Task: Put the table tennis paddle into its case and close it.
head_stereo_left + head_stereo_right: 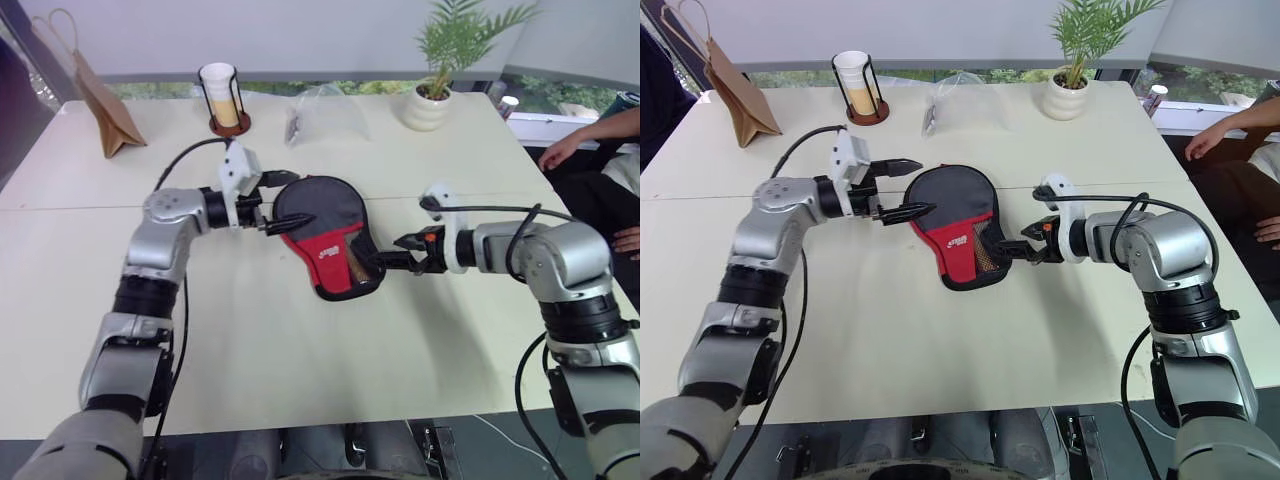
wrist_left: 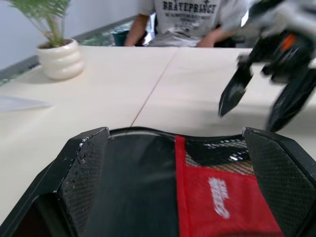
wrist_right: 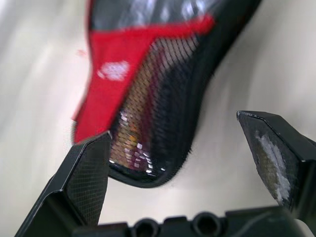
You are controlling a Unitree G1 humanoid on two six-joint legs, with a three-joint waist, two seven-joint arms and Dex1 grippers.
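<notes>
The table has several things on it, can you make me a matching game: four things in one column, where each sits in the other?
Things:
1. case
2. potted plant
3. paper bag
4. cup in a wire holder

Places:
A. far left corner of the table
B. middle, between the two tools
C. far side, right of the clear plastic bag
D. far side, left of the clear plastic bag

Pairs: 1-B, 2-C, 3-A, 4-D

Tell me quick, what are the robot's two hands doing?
Left hand: open, holding nothing, at the case's round end.
Right hand: open, holding nothing, at its narrow end.
</notes>
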